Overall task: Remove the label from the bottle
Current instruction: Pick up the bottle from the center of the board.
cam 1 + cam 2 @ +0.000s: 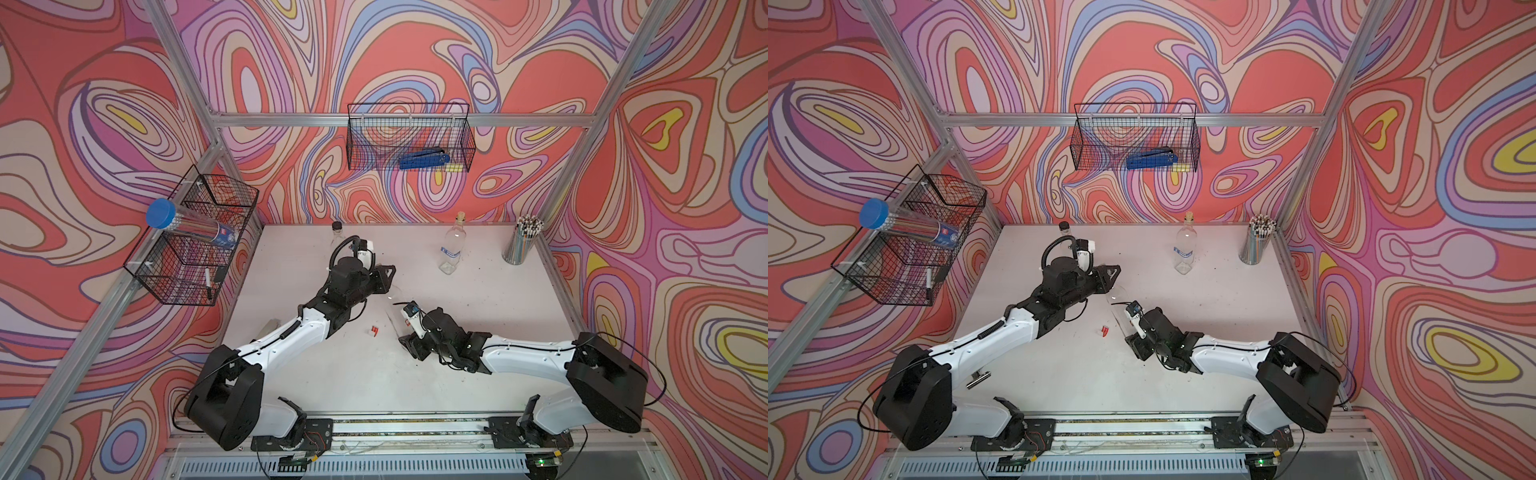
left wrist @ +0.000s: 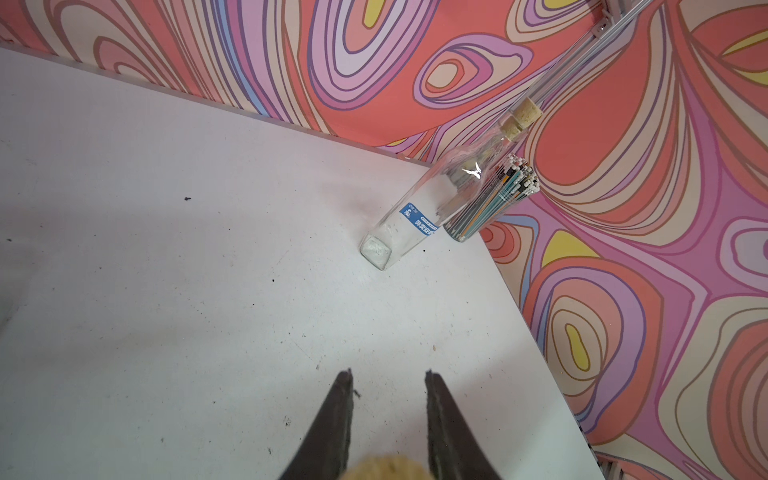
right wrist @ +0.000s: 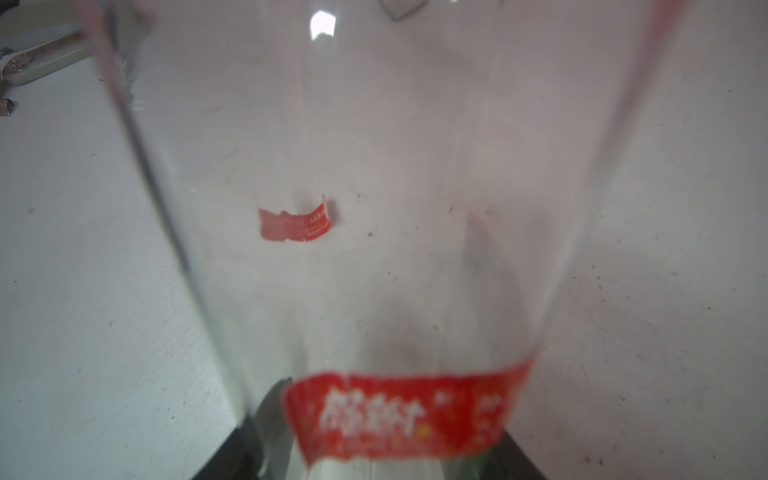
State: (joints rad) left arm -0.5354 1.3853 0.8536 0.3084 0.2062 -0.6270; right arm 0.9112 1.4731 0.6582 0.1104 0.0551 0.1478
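1. Left gripper (image 1: pixel 384 277): pinching the corked end of the bottle (image 1: pixel 395 308). Its wrist view shows the cork (image 2: pixel 386 469) wedged between the fingers (image 2: pixel 332 424), whose tips stand apart.
2. Scrap (image 1: pixel 373 331): torn red bit lying on the table (image 1: pixel 332 382), just left of the bottle and touching neither gripper.
3. Bottle: clear glass, mid-table, spanning from one gripper to the other with its neck at the left one and its body at the right one. Resting or lifted, cannot tell.
4. Label (image 3: pixel 399 415): red with white print, on the bottle wall right at the right gripper's fingers.
5. Right gripper (image 1: pixel 410 347): clamped on the bottle's body, a finger on each side.
6. Second bottle (image 1: pixel 451 249): corked, upright at the back, well apart from both grippers.
7. Cup (image 1: pixel 521 245) of pencils: back right corner.
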